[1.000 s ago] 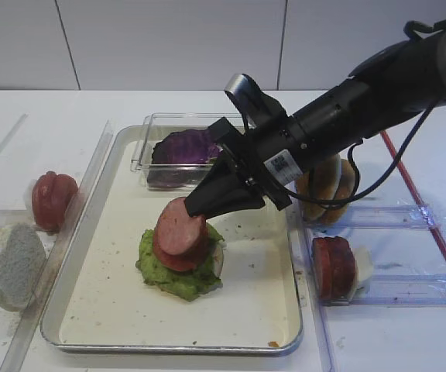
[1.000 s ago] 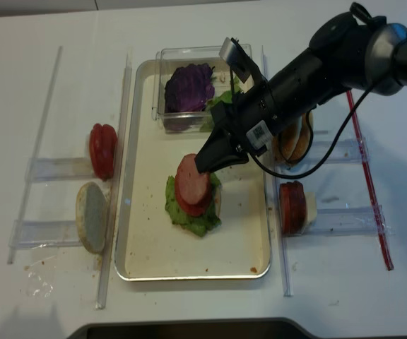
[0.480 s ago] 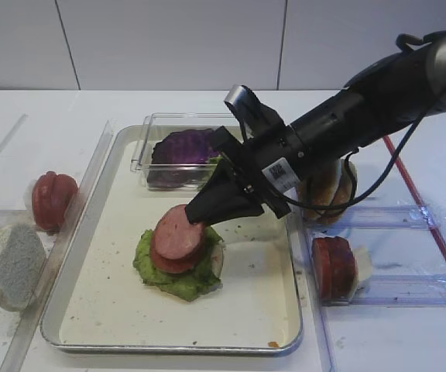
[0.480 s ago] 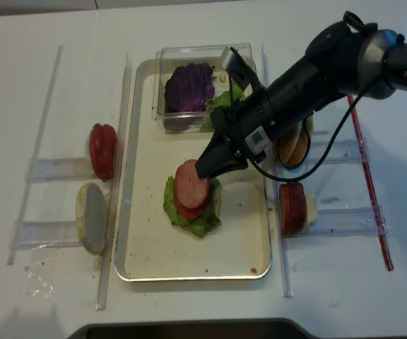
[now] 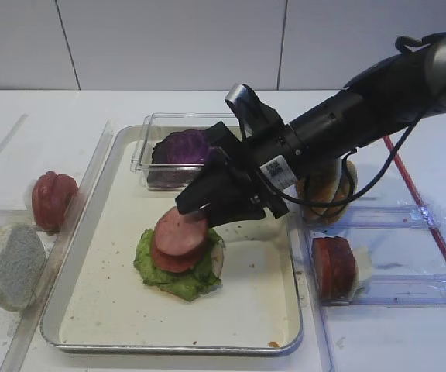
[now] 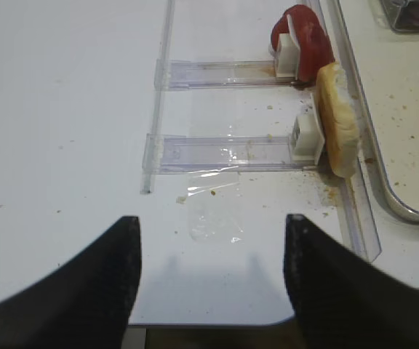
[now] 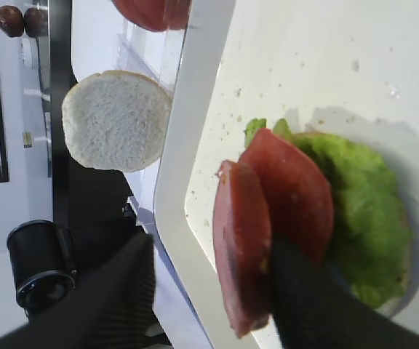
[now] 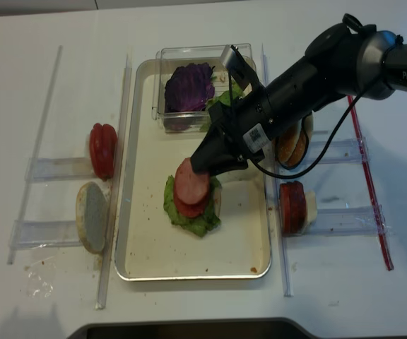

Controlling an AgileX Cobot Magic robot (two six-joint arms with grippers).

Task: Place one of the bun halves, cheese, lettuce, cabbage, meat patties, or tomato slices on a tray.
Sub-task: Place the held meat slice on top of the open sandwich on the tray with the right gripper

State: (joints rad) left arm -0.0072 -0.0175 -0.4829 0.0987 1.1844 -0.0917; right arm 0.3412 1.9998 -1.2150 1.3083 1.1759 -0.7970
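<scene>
At the far left of the tabletop (image 5: 409, 341), over bare surface: left fingers (image 6: 86, 291), spread apart, holding nothing. Next along, in clear plastic holders just outside the tray's left rim: a bun half (image 5: 14, 267) standing on edge with its pale cut face showing, and behind it tomato slices (image 5: 53, 200). On the tray (image 5: 114, 310), near its middle: lettuce (image 5: 180, 277) with a meat patty (image 5: 178, 236) overlapping a tomato slice on top, the upper one tilted. Just above that stack: right fingers (image 5: 207, 200), parted, one touching the patty's edge, not clamped on it. At the tray's far end: a clear box (image 5: 142, 155) with cabbage (image 5: 184, 147) inside. Right of the tray, in holders: more bun halves (image 5: 327, 186), then spare patties (image 5: 333, 267) nearer the camera.
</scene>
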